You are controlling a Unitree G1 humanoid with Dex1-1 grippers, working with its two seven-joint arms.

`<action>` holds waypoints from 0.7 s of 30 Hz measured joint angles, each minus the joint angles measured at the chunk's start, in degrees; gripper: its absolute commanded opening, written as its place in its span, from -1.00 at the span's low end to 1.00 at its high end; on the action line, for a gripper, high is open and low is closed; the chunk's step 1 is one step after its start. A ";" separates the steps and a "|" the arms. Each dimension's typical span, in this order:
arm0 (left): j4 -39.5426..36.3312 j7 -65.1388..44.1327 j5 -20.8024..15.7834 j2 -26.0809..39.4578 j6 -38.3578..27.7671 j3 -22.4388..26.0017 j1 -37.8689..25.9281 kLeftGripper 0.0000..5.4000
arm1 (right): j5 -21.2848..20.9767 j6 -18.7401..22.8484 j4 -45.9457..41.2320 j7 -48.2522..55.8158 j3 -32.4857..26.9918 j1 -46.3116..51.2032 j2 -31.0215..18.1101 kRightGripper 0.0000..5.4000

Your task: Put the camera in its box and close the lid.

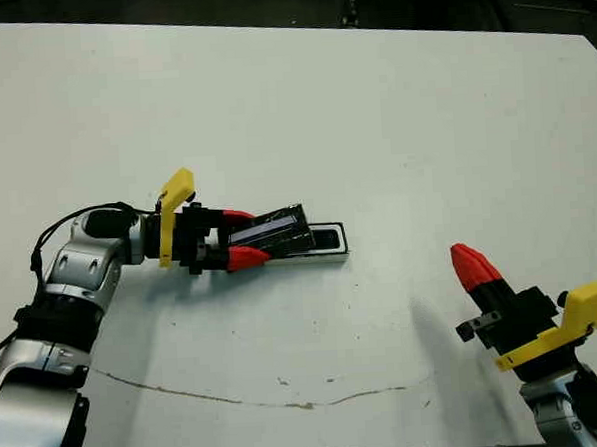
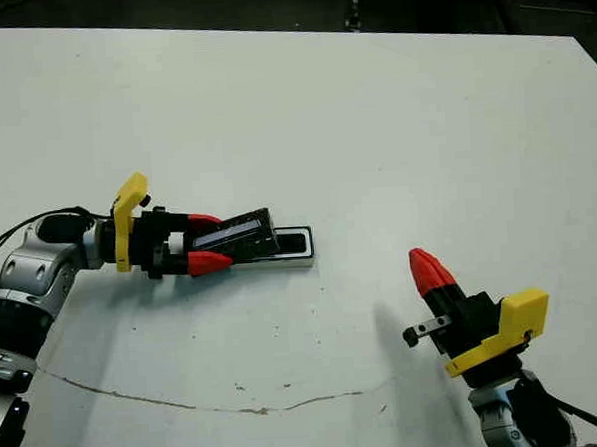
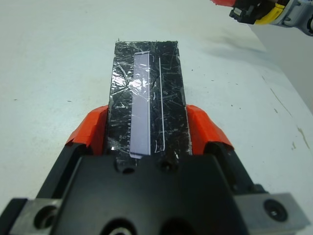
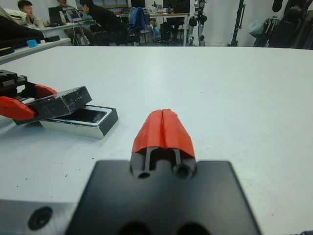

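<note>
Left gripper (image 1: 241,237) jaws clamp the lid (image 1: 276,230) by its long edges, tilted over the box's (image 1: 335,252) near end, long axes roughly aligned, camera (image 1: 326,239) already inside; right gripper (image 1: 473,265) jaws pressed together, well apart on the counter (image 1: 373,119)

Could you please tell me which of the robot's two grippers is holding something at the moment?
The left gripper: its red fingers clamp the lid over the box. The right gripper is shut on nothing, away from the box.

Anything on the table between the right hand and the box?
Nothing: only bare white table lies between the right hand and the box, as both eye views show.
</note>
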 measured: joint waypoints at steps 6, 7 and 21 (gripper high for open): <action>-0.29 0.31 0.43 -0.16 -0.62 -0.38 -0.01 0.17 | 0.02 0.00 0.02 0.17 0.00 0.00 0.00 -1.00; -0.30 0.38 0.91 -0.24 -0.66 -0.54 -0.17 0.17 | 0.03 -0.01 0.05 0.25 0.00 0.00 0.00 -1.00; -0.37 2.74 1.56 -2.88 -2.50 -1.51 0.17 0.17 | -0.11 -0.55 0.43 0.35 0.01 0.11 0.01 -1.00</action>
